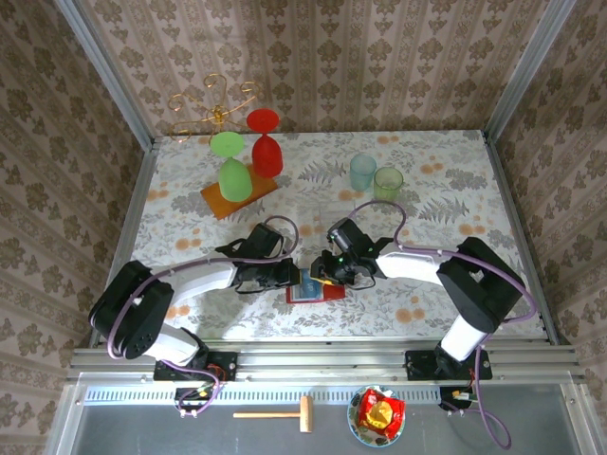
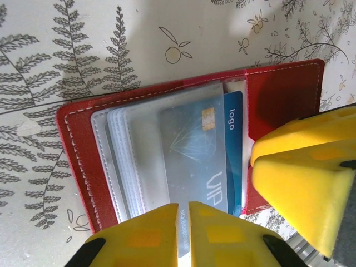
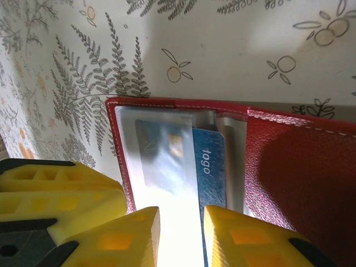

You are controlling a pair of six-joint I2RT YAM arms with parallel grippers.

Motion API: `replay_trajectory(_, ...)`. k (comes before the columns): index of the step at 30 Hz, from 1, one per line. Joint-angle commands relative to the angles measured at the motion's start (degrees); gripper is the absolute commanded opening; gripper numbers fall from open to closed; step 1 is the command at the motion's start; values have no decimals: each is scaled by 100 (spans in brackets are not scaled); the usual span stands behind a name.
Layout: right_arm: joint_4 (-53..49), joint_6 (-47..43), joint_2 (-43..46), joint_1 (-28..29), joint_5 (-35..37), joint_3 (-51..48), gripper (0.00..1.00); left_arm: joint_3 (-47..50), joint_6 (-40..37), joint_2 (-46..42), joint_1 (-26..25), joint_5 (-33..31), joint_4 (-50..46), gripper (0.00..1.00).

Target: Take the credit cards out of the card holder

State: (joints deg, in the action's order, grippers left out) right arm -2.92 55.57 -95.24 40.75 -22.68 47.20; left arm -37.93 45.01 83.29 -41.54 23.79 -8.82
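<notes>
The red card holder lies open on the tablecloth near the front edge, its clear pockets fanned out. A blue credit card marked "logo" sits partly out of a pocket; it also shows in the right wrist view. My left gripper is slightly open over the near edge of a grey card marked "VIP"; the thin edge shows between the yellow fingers. My right gripper stands over the holder with its jaws apart, glaring clear plastic in the gap. In the top view the left gripper and the right gripper meet above the holder.
An orange board at the back left carries an upturned green glass and a red one, with a gold wire stand behind. Two pale cups stand at the back right. The right gripper's yellow finger crowds the holder's right leaf.
</notes>
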Motion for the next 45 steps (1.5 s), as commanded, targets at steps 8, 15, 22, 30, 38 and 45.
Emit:
replay_trajectory(8,283,50,-320,-23,-405,-18,27,111,-38,241,2,-39,26,13)
replay_trajectory(15,-36,-43,-399,-27,-230,62,27,111,-92,287,6,-94,-40,12)
replay_trajectory(22,-458,-228,-215,-24,139,159,27,119,-116,309,19,-109,-101,12)
replay_trajectory(30,-598,-302,-60,-23,193,212,27,84,-133,310,71,-146,-168,13)
replay_trajectory(38,-250,-217,182,-32,45,67,27,-74,-159,180,144,-1,-196,13)
replay_trajectory(45,-13,-143,410,-198,-92,-177,28,-340,-164,107,20,120,-268,13)
